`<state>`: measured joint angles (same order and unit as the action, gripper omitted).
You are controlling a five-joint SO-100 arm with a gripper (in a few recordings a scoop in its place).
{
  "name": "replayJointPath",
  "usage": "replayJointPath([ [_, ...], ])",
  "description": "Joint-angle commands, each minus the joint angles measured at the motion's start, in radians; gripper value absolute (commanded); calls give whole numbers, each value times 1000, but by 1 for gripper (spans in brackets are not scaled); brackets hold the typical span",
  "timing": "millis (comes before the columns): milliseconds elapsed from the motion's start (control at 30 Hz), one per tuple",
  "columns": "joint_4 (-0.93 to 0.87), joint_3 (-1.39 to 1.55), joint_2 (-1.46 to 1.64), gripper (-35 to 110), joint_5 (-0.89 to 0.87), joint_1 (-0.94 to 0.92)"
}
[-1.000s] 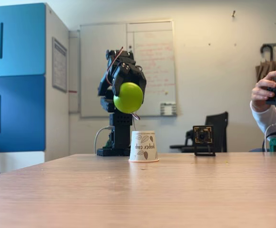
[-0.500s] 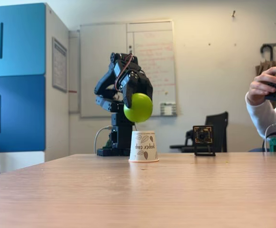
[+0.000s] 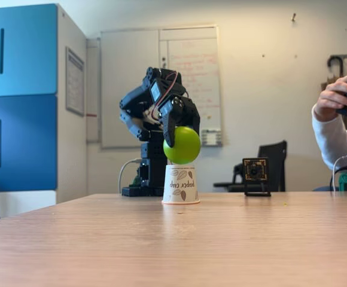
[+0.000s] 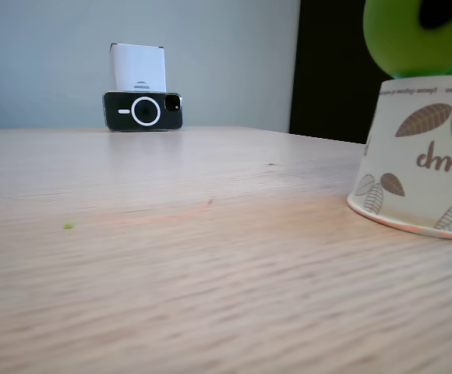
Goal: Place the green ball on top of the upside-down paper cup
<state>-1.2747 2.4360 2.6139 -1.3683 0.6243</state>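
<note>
The green ball (image 3: 183, 146) hangs right at the top of the upside-down paper cup (image 3: 180, 185), with my black gripper (image 3: 179, 130) shut on it from above. In the close fixed view the green ball (image 4: 417, 39) meets the flat top of the paper cup (image 4: 421, 156) at the right edge; a dark finger patch shows on the ball's upper part. The cup stands on the wooden table (image 3: 173, 239), white with brown leaves and inverted lettering.
A small camera on a stand (image 3: 255, 176) sits right of the cup. A phone (image 4: 143, 111) leans against a white box at the table's far side. A person's hand (image 3: 335, 98) holds a controller at the right edge. Blue cabinets (image 3: 19, 98) stand at left.
The gripper has carried the ball down and to the right, from high left of the cup to directly over its top.
</note>
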Motion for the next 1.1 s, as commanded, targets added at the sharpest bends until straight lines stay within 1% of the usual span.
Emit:
replayJointPath([
  [0, 21, 9, -2, 28, -3, -5],
  [267, 107, 127, 54, 30, -3, -5],
  [1067, 92, 132, 141, 42, -11, 9],
])
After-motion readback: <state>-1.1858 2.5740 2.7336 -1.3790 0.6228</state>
